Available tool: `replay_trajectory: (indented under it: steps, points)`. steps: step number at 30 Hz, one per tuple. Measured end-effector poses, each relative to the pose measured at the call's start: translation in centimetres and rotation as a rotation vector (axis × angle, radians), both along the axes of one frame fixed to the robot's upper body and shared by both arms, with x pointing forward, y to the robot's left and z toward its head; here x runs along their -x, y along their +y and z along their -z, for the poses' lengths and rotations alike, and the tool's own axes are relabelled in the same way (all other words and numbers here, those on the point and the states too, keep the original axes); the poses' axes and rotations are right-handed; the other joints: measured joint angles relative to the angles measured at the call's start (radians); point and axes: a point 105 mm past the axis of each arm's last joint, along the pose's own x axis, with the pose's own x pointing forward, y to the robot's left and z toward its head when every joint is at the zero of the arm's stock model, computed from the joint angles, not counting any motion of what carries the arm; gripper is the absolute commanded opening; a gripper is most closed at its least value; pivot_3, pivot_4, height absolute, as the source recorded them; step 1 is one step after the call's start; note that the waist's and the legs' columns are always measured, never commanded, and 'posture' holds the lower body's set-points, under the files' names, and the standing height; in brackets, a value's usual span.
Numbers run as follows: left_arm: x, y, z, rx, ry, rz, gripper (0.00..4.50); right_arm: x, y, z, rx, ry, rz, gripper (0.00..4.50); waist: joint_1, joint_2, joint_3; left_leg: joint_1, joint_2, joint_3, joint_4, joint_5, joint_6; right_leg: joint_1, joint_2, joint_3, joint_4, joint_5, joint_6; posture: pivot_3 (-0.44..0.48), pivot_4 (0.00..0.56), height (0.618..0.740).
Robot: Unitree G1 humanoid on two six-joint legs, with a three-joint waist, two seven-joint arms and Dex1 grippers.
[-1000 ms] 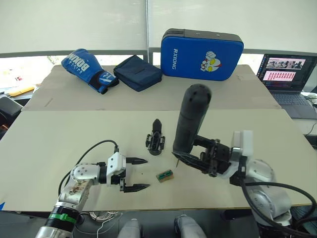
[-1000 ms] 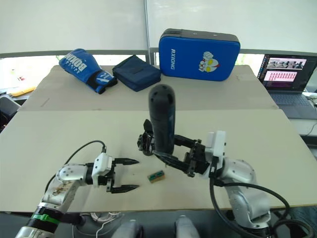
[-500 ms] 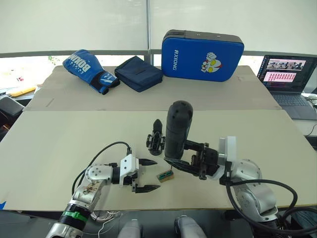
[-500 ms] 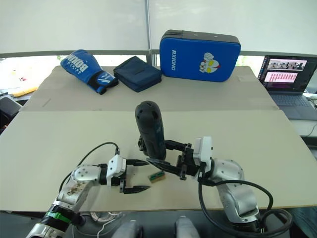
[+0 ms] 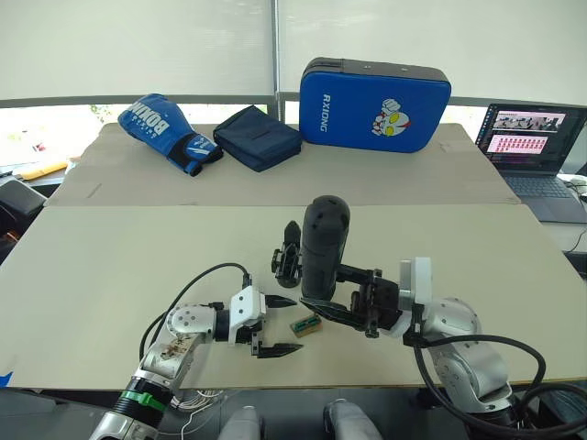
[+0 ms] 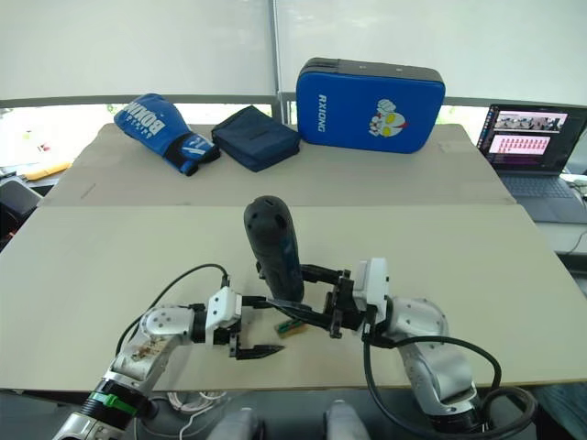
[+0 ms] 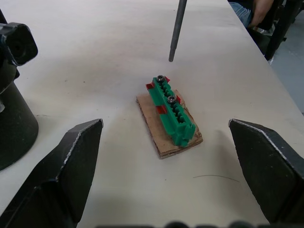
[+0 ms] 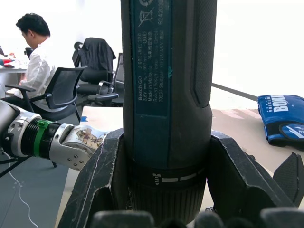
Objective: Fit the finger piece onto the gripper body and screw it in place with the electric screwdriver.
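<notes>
Right tool point(image 5: 332, 310): closed on the electric screwdriver point(image 5: 321, 246), gripped low on its barrel with a black finger pressed to each side. The screwdriver stands nearly upright over the surface point(image 5: 110, 266), rounded end up; its thin metal bit point(image 7: 176, 29) points down and ends just above the surface, near one end of the green-and-tan block point(image 7: 171, 116) without touching it.

Left tool point(image 5: 275, 324): open, its two pointed black fingers point(image 7: 57, 175) spread wide and holding nothing. It sits low over the near part of the surface, fingers pointing toward the green-and-tan block, which lies in line with the gap between them and apart from both tips.

Green-and-tan block: a green ridged strip with two small screw heads on top, resting on a tan backing, flat on the surface.

Gripper body point(image 5: 288, 259): upright on its round dark base on the surface, one pointed black finger up, just beside the screwdriver on the robot's left and partly hidden behind it.

Far end of the surface, left to right: blue boxing glove point(image 5: 166, 131), dark blue pouch point(image 5: 256, 136), blue strike pad point(image 5: 374, 103).

Laptop point(image 5: 529, 139): open, screen lit, at the far right.

Background, from the right wrist view: a person in a white shirt point(image 8: 37, 57) seated among office chairs.
</notes>
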Motion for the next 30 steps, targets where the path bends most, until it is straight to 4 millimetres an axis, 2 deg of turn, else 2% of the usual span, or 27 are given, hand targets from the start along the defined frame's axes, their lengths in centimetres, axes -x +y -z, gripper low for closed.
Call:
replay_trajectory:
  steps: [30]
  points:
    - [0.19, 0.04, 0.15, -0.002, 0.0, 0.004, 4.5, -0.58, -0.25, 0.78, 0.015, 0.018, 0.023, 1.91, -0.001, 0.0, 0.0, 0.0, 0.0, 0.0, 0.0, 0.0, 0.0, 0.0, 0.0, 0.0, 0.0, 0.0, 0.0, 0.0, 0.15, 0.74]
